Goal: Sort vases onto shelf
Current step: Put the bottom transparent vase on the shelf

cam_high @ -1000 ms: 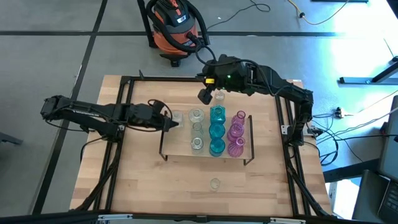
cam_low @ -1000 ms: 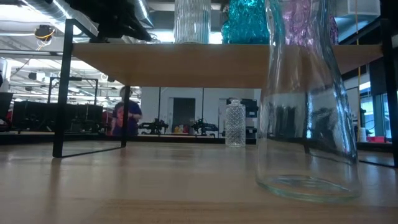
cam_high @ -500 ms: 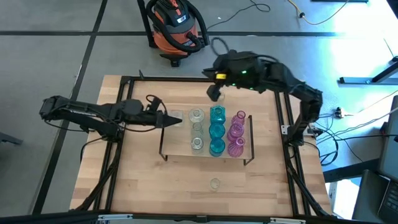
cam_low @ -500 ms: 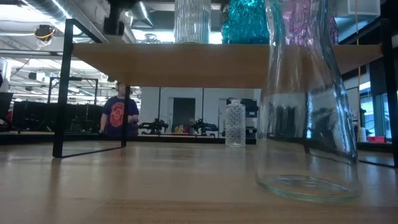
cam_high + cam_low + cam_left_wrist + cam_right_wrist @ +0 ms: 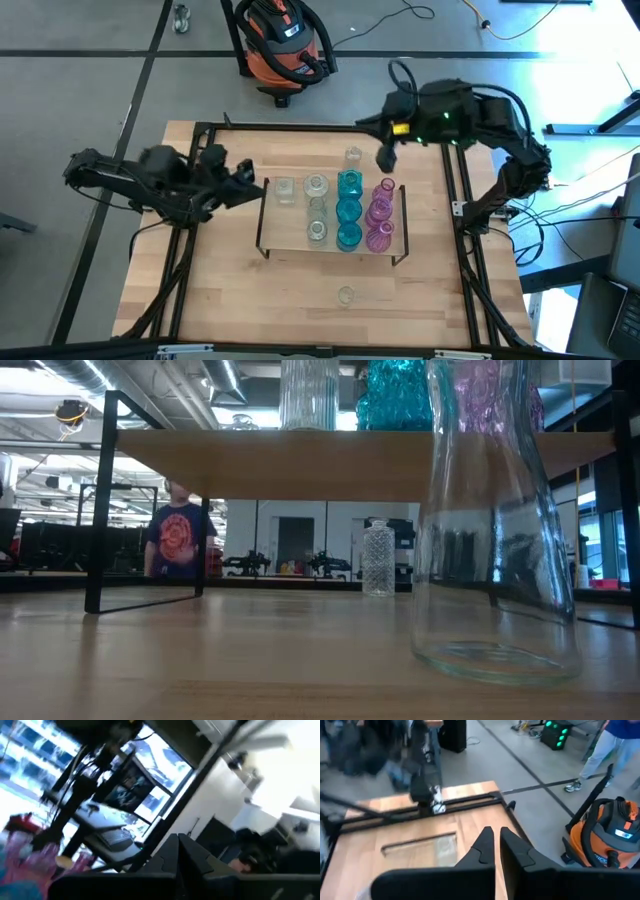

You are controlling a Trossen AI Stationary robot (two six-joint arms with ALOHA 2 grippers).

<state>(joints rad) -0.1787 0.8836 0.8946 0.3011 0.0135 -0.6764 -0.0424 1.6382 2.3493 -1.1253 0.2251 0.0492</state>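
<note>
From above: left gripper [image 5: 250, 180] pulled back off the shelf [image 5: 290, 240], fingers closed, empty; right gripper [image 5: 385, 158] swung away, closed, leaving a clear vase [image 5: 353, 155] behind it. Table level: near vase [image 5: 495, 560] blocking the right side; person [image 5: 175, 540] shifted left.

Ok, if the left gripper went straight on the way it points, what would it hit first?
Probably nothing on the shelf; from above, the shut left gripper points toward it. But it is high and tilted slightly up, so it would pass over.
</note>
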